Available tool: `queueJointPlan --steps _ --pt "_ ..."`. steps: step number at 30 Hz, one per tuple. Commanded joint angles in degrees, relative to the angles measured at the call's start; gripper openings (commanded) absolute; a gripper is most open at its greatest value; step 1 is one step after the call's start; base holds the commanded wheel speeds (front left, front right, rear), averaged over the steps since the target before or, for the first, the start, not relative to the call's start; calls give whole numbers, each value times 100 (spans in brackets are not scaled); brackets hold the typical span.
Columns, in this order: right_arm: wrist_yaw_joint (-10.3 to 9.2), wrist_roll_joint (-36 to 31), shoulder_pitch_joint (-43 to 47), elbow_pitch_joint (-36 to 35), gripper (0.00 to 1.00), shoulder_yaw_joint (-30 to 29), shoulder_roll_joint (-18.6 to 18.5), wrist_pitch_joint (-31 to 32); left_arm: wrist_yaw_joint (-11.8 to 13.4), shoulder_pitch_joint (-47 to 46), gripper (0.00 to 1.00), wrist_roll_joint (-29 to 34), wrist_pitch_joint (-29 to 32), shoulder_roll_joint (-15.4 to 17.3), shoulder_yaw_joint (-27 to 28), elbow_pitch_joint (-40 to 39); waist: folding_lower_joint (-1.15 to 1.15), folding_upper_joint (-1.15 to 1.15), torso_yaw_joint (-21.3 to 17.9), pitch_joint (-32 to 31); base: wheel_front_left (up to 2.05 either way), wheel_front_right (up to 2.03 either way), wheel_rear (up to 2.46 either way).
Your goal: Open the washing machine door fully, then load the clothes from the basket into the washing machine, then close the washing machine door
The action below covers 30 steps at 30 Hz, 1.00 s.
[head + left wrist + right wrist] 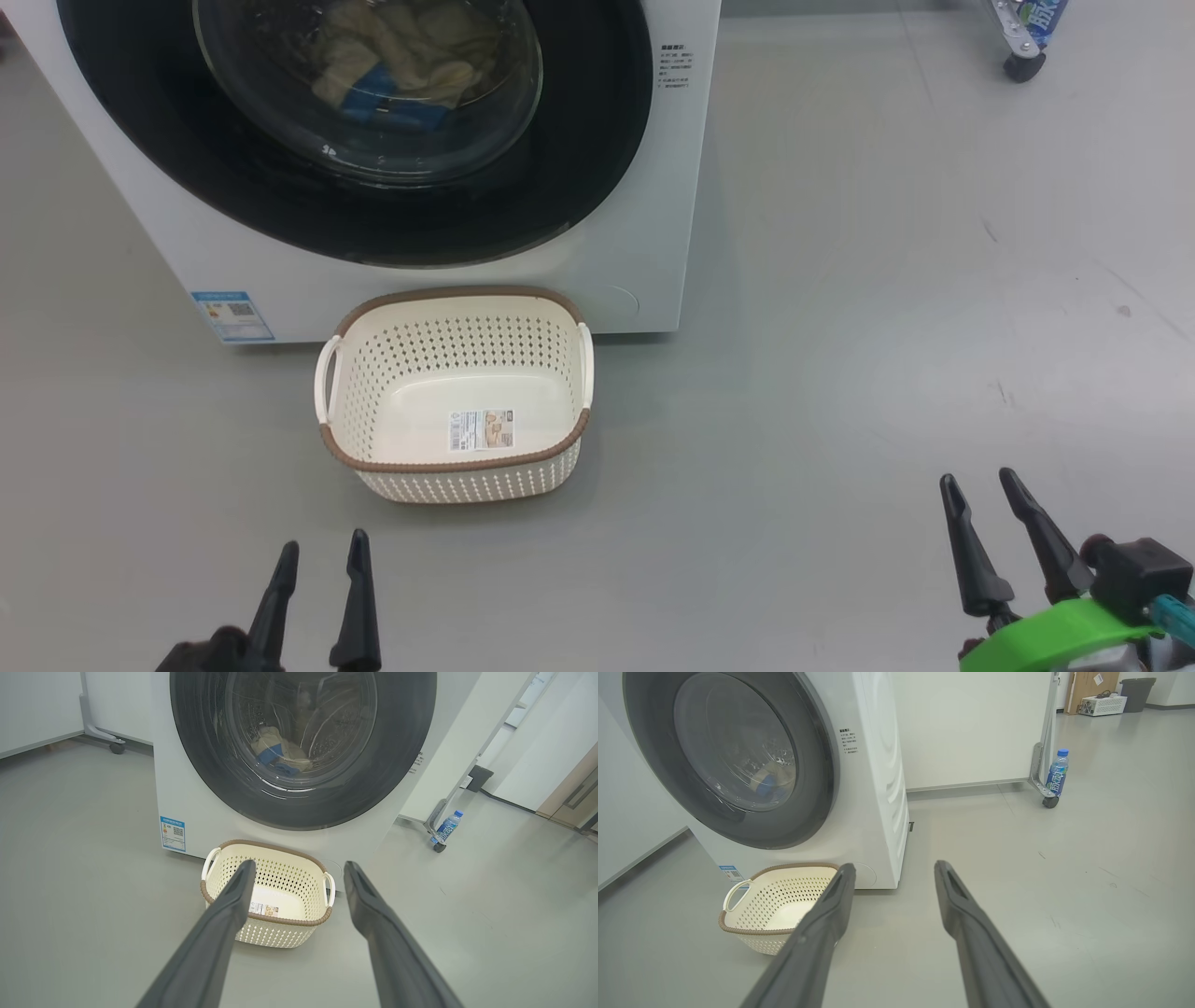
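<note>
The left claw (325,541) hangs low over the smooth grey floor (840,373), fingers spread wide, gripping nothing. Ahead, the washing machine (644,261) stands on that floor, a blue label sticker (233,315) at its lower left corner. The washing machine door (597,140) is shut, and the clothes (401,56) lie behind its glass. The basket (467,481) sits empty just before the machine's front. The right claw (978,478) is likewise wide and empty. Farther right, a bottle (1057,772) stands beside a castor (1049,801).
</note>
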Motion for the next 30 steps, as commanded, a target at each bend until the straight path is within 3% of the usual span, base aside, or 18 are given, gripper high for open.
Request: queueJointPlan --steps 1,30 --pt "-21 38 -180 -162 86 123 -68 -14 -12 -129 100 -4 -39 53 194 -200 0 0 1 1 0 0 0" --pt "-21 49 -204 -169 84 152 -68 -14 -12 -134 100 -11 -39 53 161 -268 0 0 42 30 0 0 0"
